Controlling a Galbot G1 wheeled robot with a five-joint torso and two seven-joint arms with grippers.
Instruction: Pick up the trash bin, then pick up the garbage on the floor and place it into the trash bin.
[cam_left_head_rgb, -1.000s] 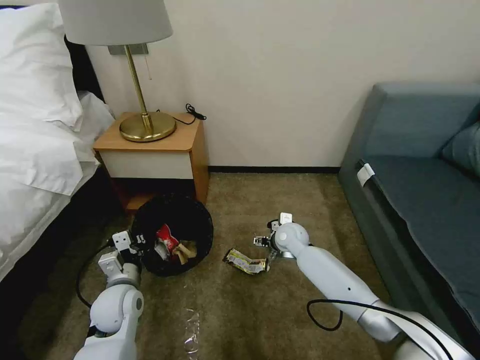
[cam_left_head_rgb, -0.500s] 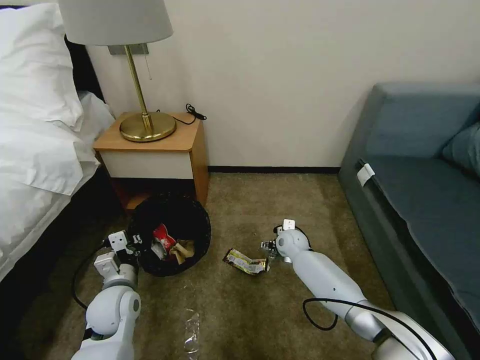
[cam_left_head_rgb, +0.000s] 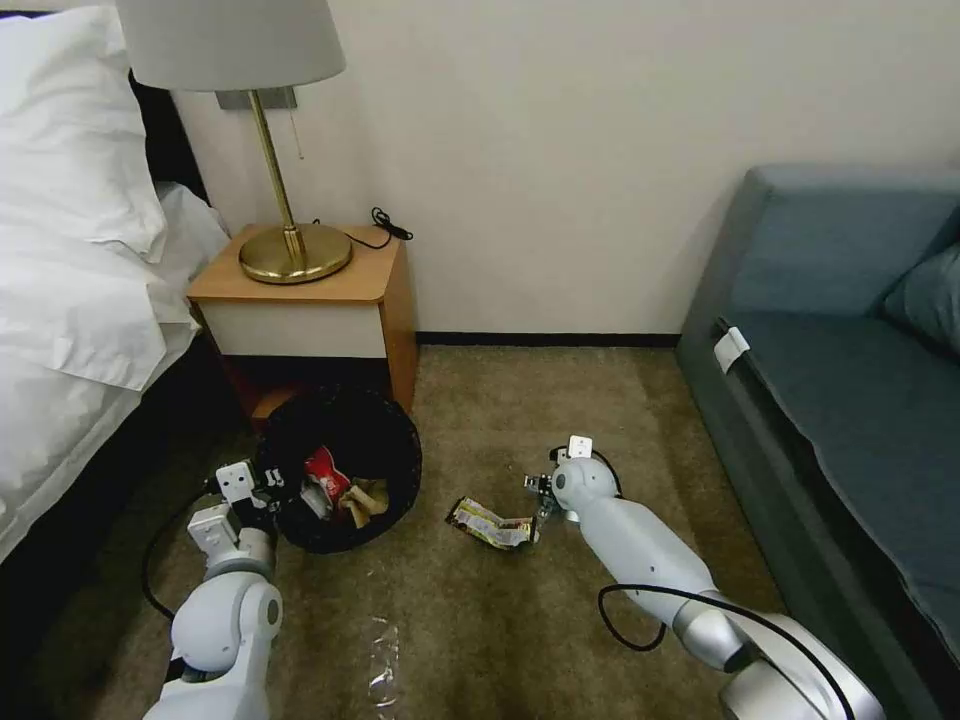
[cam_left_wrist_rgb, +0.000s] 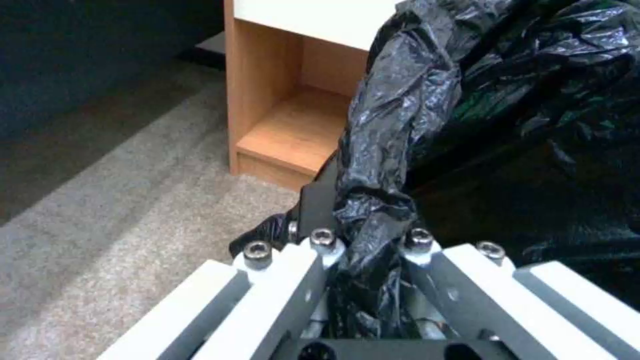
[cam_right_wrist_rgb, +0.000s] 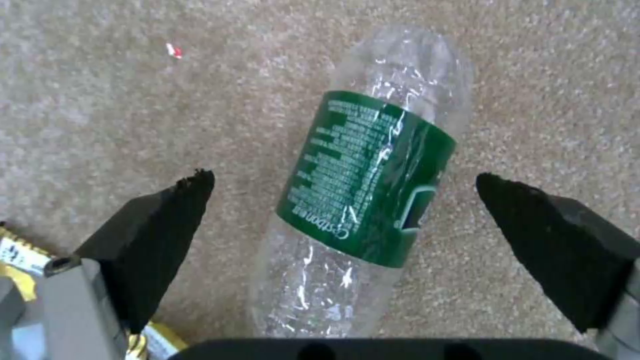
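Olive-brown carpet (cam_left_head_rgb: 520, 620) runs from a white-sheeted bed (cam_left_head_rgb: 70, 300) at the left edge to a blue-grey sofa (cam_left_head_rgb: 850, 380) at the right, with a pale wall behind. Beside the bed stands a wooden nightstand (cam_left_head_rgb: 310, 300) carrying a brass lamp (cam_left_head_rgb: 285, 200).

In front of the nightstand the trash bin (cam_left_head_rgb: 385, 445), lined with a black bag (cam_left_wrist_rgb: 400, 125), tilts toward the camera; a red-and-white wrapper (cam_left_head_rgb: 325, 475) and a crumpled brown paper bag (cam_left_head_rgb: 365, 500) lie inside it. The left gripper (cam_left_head_rgb: 262, 490) is at the bin's near-left rim, and the left wrist view shows its fingers (cam_left_wrist_rgb: 313, 200) clenched on the bag-covered rim.

A shiny piece of clear plastic lies on the carpet near the bottom edge of the head view. To the right of the bin, a flat dark-and-gold wrapper (cam_left_head_rgb: 490, 523) lies on the carpet. Just beside it the right gripper (cam_left_head_rgb: 535, 490) hangs low over the floor. The right wrist view shows its black pads (cam_right_wrist_rgb: 167, 240) spread wide, one on either side of a crushed clear plastic bottle (cam_right_wrist_rgb: 367, 200) with a green label, which lies on the carpet between them, untouched.
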